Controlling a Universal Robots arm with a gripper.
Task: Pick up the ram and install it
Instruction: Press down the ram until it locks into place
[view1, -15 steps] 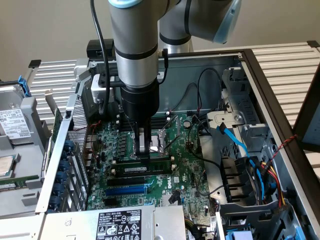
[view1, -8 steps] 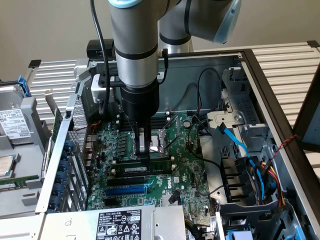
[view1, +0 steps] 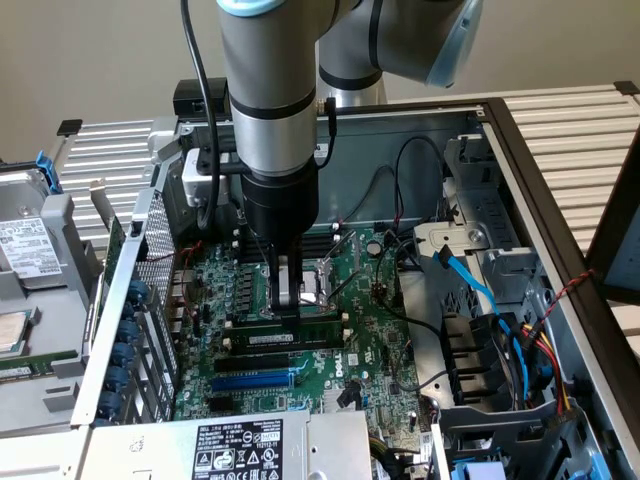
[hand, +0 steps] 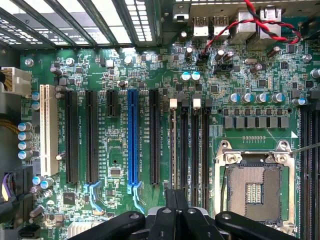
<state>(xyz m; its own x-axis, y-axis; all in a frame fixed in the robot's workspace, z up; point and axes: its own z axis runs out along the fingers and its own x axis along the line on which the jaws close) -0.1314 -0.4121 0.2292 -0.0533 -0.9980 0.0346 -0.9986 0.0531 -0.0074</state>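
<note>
While the grey and silver robot arm (view1: 268, 90) hangs upright over the open desktop computer case (view1: 520, 180) in the exterior view, its black gripper (view1: 287, 308) stands low on the green motherboard (view1: 370, 330), fingertips down at the memory slots beside the silver processor socket (view1: 325, 283). The long, thin green ram stick with black chips and a white label strip (view1: 285, 340) lies lengthwise in a slot just below the fingertips, on the near side of the gripper; whether the fingers touch its top edge cannot be told. The jaws are clenched together, and no object is seen between them. Nearer the camera lie a long black expansion slot (view1: 262, 359) and a blue expansion slot (view1: 255, 380), parallel to the ram. A blue flat cable (view1: 470, 280) and a bundle of red, yellow and black wires (view1: 545, 355) run through the drive bay on the exterior view's right. A grey power supply with a black and white label (view1: 240, 447) sits at the near edge.

Turning to the wrist view, the black gripper (hand: 176, 212) fingers (hand: 170, 200) meet tightly over the row of black memory slots (hand: 194, 145). The blue slot (hand: 133, 137), a white slot (hand: 48, 130) and the open square socket (hand: 255, 187) lie on the same board. A twisted red and black wire (hand: 260, 22) crosses the rear ports.
</note>
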